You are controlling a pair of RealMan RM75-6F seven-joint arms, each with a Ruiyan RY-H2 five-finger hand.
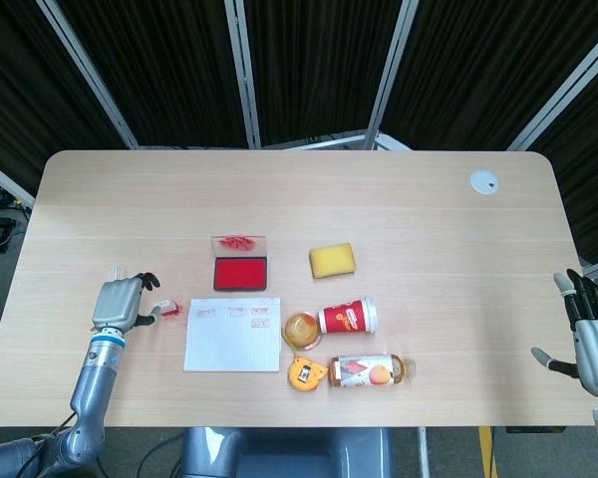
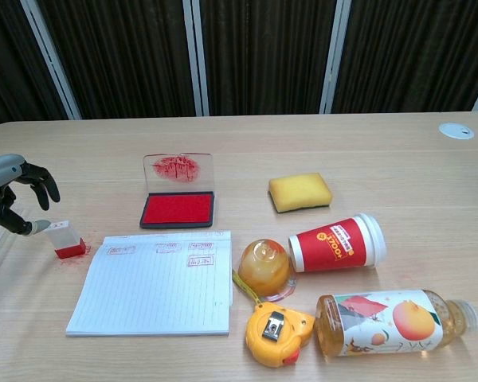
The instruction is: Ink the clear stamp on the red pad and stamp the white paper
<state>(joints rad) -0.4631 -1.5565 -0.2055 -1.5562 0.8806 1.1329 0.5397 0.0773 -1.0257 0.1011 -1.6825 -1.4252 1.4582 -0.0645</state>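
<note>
On the pale wooden counter (image 1: 399, 214), a lined white paper pad (image 2: 155, 281) is lying near the front edge, left of centre, carrying a row of faint red stamp marks along its far edge. Just beyond it, an open red ink pad in a black case (image 2: 178, 208) is sitting with its clear, red-smeared lid standing upright behind it. To the right of the paper, a clear plastic bottle with an orange fruit label (image 2: 394, 319) is lying on its side at the near edge, and a red paper cup with a white lid (image 2: 338, 242) is lying on its side just beyond the bottle. A yellow rectangular sponge (image 2: 300, 192) is resting farther back, right of the ink pad. An amber translucent dome-shaped container (image 2: 264, 266) is sitting between the paper and the cup, with a yellow tape measure (image 2: 277, 333) just in front of it.

The small clear block stamp with a red base (image 2: 64, 239) is standing upright on the counter, just left of the paper's far corner. The left hand (image 2: 9, 194) is hovering just left of the stamp, its fingers (image 2: 38, 181) curling forward and apart, with the thumb tip touching or almost touching the stamp. The right hand (image 1: 595, 329) is hovering over the counter's right edge, fingers spread and holding nothing.
</note>
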